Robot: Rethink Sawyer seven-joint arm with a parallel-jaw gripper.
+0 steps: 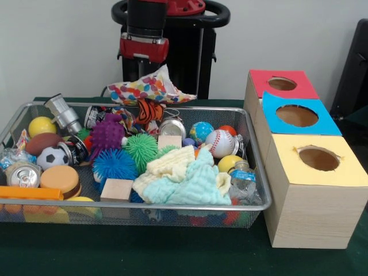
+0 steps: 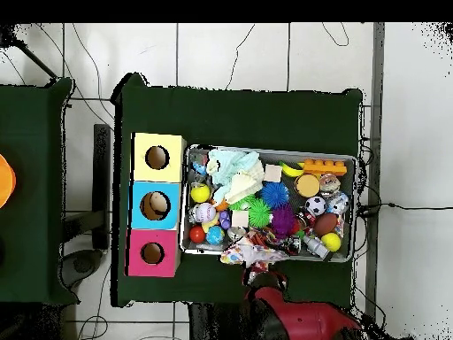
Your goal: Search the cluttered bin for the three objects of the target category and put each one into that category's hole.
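The tool (image 1: pixel 150 72), clamped on the limp, light dotted cloth (image 1: pixel 150 89), grips a bunched fold above the bin (image 1: pixel 253 150).

No text can be read anywhere (can labels blur).

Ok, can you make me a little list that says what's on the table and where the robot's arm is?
bin: wire mesh tray full of toys, cans and cloths
balls: baseball, soccer ball, yellow ball
spiky toys: blue, green, purple
boxes: red, blue, yellow, one hole each
arm: red and black arm behind the bin, jaws hidden
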